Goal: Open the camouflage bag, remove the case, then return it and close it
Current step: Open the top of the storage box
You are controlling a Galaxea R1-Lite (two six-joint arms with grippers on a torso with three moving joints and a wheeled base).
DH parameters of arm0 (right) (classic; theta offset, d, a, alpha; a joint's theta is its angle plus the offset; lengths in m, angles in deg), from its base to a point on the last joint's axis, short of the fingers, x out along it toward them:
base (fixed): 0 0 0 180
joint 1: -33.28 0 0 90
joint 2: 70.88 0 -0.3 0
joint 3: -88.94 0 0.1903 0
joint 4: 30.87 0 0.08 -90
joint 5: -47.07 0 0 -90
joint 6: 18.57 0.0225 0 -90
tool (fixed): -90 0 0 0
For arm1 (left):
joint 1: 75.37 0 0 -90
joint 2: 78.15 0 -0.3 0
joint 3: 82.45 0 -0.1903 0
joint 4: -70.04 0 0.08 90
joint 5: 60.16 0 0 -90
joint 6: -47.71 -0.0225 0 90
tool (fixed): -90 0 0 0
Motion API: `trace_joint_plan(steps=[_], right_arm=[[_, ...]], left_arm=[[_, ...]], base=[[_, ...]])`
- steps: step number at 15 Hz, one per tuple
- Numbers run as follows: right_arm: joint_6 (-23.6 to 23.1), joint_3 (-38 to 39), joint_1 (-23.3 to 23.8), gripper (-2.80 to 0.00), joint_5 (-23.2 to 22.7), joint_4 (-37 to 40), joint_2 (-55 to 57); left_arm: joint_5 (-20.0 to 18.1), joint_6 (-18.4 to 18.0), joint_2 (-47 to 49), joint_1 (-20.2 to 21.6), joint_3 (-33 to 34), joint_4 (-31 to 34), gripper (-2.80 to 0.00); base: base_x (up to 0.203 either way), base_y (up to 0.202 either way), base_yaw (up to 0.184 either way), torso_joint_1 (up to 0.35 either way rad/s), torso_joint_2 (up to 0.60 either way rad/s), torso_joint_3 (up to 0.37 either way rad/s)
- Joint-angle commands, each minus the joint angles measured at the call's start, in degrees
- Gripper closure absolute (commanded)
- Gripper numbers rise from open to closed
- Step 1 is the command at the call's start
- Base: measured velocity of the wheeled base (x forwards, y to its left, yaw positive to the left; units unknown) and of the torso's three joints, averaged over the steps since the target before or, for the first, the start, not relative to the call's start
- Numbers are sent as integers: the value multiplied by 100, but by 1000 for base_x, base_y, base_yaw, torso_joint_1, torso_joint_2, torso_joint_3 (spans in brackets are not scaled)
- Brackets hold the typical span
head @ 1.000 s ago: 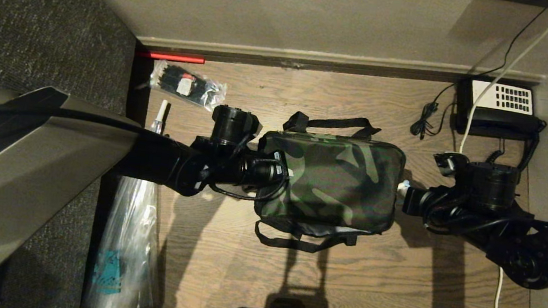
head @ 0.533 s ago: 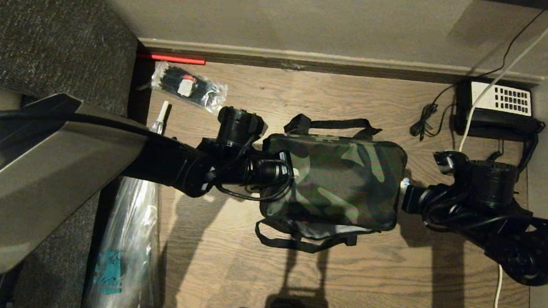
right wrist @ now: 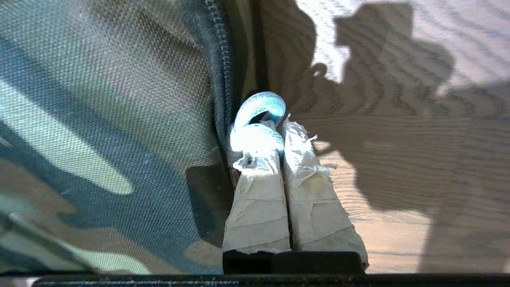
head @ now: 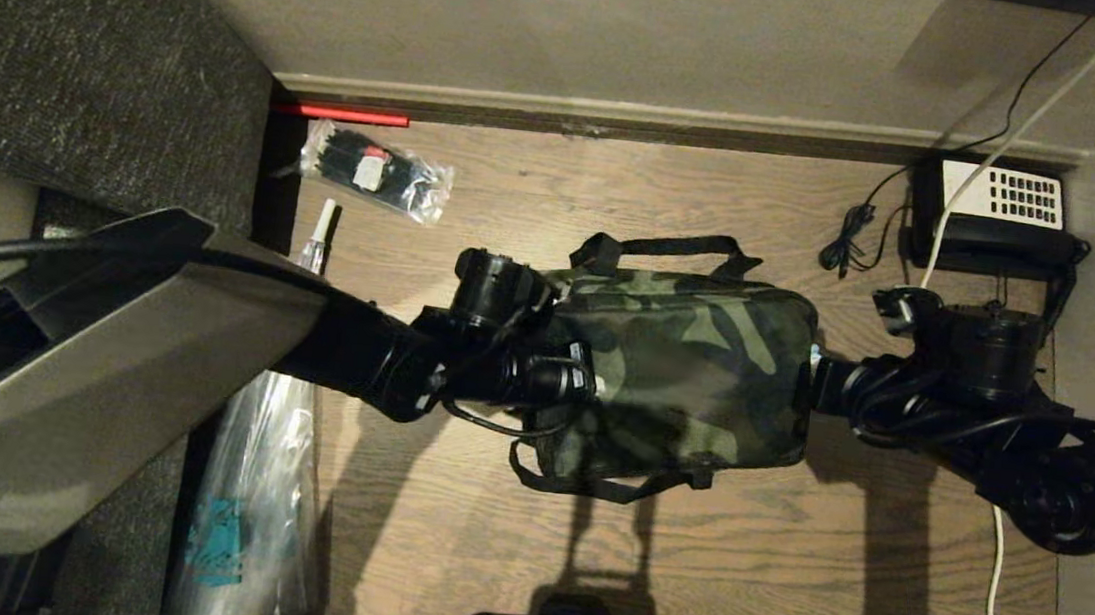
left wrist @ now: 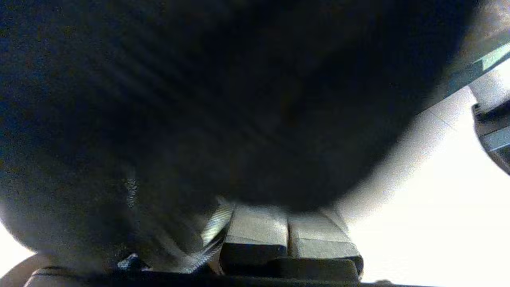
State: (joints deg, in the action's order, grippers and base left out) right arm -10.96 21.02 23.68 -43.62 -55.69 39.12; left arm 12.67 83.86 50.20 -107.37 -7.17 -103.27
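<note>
movement on the left side is the main change we see: our left gripper [head: 600,385], which a second ago was at the left end of the camouflage bag [head: 703,363], is now pushed over the bag's near-left part, and the bag itself sits a little more to the right and looks more bulged on top. in the left wrist view the two fingers [left wrist: 255,231] lie pressed together with dark fabric all over them, so we read this gripper as closed, but whether something is pinched between them we cannot tell. our right gripper [right wrist: 285,159] is at the right end of the bag, just as before, with its taped fingers closed on a pale blue zipper pull [right wrist: 259,115] beside the zip line. the bag rests on the wooden floor [head: 682,582] in the middle of the head view, with one black handle [head: 664,248] toward the wall and the other toward us. the lid looks down, no silver lining shows, and the case is not visible, so we judge it is inside. we think this is a zipper step, with the left gripper bracing the fabric while the right one draws the pull; whether it is the opening or the final closing we cannot decide from here. the desk telephone [head: 998,215] and the plastic bags [head: 375,170] are well apart from the work.
</note>
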Motion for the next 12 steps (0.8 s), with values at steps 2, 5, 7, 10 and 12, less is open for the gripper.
trace_joint_plan(steps=[2, 5, 7, 10, 12], right_arm=[[-2, -228, 1, 0, 2, 159, -98], [-5, -271, 1, 0, 13, 256, -124], [-3, -234, 1, 0, 43, 399, -296], [-5, -391, 1, 0, 51, 507, -298], [-5, -475, 1, 0, 51, 529, -295]], left_arm=[[-6, -41, -164, 47, 201, -29, 0], [-6, -181, -218, 144, 216, -29, 0], [-6, -187, -245, 219, 216, -29, 0], [3, -187, -354, 405, 216, -29, 0], [3, -187, -380, 440, 216, -29, 0]], base=[[0, 0, 0, 0, 0, 0], [0, 0, 0, 0, 0, 0], [0, 0, 0, 0, 0, 0], [0, 0, 0, 0, 0, 0], [0, 0, 0, 0, 0, 0]])
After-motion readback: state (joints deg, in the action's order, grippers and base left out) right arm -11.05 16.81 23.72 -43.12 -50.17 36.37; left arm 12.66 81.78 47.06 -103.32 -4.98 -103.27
